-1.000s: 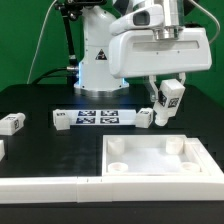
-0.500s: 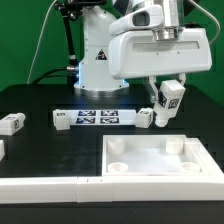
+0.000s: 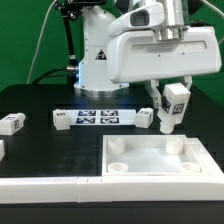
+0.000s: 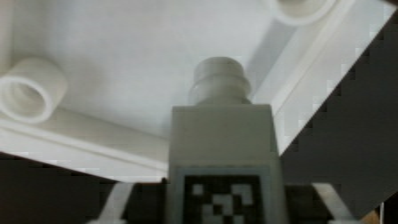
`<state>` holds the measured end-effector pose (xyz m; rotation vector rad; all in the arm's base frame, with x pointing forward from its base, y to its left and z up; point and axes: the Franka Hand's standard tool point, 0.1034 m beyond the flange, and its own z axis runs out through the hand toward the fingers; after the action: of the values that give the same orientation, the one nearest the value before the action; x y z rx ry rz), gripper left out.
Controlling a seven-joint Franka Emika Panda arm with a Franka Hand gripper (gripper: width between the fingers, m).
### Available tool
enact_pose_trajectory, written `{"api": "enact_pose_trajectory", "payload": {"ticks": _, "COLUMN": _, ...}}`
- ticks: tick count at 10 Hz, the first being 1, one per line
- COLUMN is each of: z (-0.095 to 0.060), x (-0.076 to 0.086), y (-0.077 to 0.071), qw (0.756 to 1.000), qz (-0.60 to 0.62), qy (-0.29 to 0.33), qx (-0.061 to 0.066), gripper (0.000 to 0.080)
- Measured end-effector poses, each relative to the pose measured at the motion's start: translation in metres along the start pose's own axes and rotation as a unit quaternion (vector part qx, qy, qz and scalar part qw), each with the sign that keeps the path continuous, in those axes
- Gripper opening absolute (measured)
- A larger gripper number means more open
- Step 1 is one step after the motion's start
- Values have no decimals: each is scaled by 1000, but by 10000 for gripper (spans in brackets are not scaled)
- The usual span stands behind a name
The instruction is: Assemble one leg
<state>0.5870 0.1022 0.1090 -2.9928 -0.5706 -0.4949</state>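
White leg (image 3: 170, 114) clenched in claw (image 3: 172, 97), long axis near vertical, peg end pointing down toward panel (image 3: 150, 170).

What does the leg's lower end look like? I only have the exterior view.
Observer: In the wrist view the leg ends in a round peg pointing at the panel.
Operator: Is the peg lined up with a socket?
Observer: No. It shows against flat panel, between two sockets.
Operator: Where is its tag?
Observer: The tag faces the wrist camera.
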Motion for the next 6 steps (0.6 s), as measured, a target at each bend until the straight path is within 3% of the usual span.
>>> {"api": "enact_pose_trajectory", "payload": {"ticks": 2, "z": 8, "x": 20, "y": 5, "qw": 1000, "qz": 2, "qy": 11, "qx": 0, "gripper": 285}}
{"api": "enact_pose_trajectory", "payload": {"ticks": 6, "z": 16, "x": 27, "y": 10, "qw": 999, "qz": -15, "qy": 42, "qx": -7, "gripper": 285}}
